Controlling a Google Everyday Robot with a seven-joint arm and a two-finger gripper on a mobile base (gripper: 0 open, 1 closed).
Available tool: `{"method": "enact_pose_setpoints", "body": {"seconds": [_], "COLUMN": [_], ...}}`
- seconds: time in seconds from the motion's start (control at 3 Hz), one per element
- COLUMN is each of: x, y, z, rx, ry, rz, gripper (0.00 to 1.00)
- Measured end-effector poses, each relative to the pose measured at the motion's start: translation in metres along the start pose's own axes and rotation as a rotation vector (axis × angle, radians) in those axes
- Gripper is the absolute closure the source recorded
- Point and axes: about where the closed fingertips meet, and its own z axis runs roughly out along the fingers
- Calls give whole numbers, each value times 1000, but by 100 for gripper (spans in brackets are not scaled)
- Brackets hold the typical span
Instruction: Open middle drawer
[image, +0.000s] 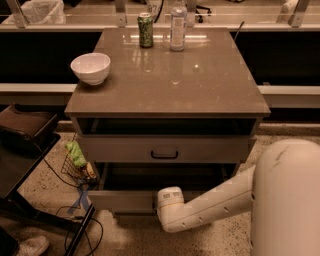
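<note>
The top drawer is a wide grey-beige front with a small black bar handle, set under the brown cabinet top. It sits flush with the frame, with dark gaps above and below it. The middle drawer front stands pulled forward above the lowest one. My white arm reaches in from the right. Its gripper end hangs low in front of that middle front, at its handle and pulling it open.
A white bowl, a green can and a clear bottle stand on the cabinet top. A wire basket with a green item hangs at the cabinet's left side. Cables and dark furniture crowd the left floor.
</note>
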Motion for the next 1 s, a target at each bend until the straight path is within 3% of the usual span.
{"method": "enact_pose_setpoints", "body": {"seconds": [1.0], "x": [14], "y": [30], "z": [-26], "rx": [20], "ry": [-16], "rz": [86], "gripper": [100]}}
